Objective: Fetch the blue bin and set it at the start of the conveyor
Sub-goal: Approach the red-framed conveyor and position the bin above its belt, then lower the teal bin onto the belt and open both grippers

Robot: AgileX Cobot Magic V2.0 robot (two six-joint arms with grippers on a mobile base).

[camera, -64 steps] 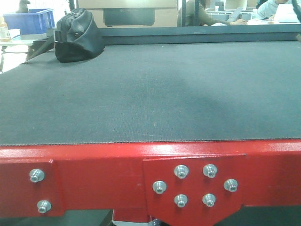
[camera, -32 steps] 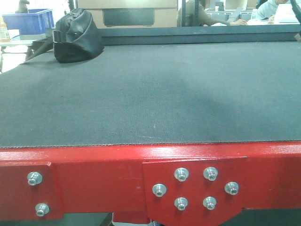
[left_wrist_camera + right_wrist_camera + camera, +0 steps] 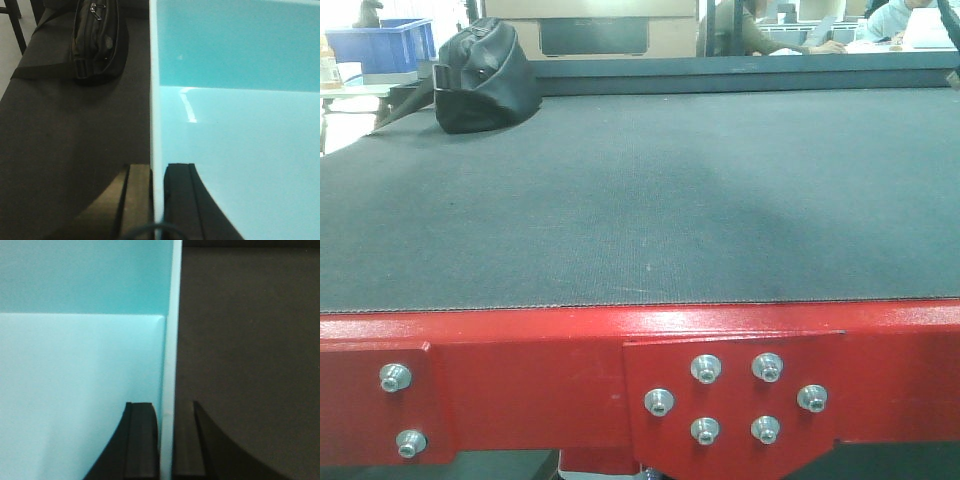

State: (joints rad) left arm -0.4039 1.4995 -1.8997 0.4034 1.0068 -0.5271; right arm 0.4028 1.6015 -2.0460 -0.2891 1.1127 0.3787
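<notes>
While the left gripper (image 3: 157, 169) is closed tight on one thin side wall of the blue bin (image 3: 240, 150), one finger inside and one outside, the right gripper (image 3: 166, 407) clamps the opposite wall the same way. The pale aqua tub sits between them over the black belt of the conveyor start (image 3: 650, 200); whether its base touches the belt I cannot tell. Past the red frame (image 3: 520, 365) and its silver bolts (image 3: 705, 366), a black bag (image 3: 485, 80) lies at the belt's far left.

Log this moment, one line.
left gripper shut on blue bin wall | right gripper shut on opposite wall | bin over conveyor belt | black bag on belt
</notes>
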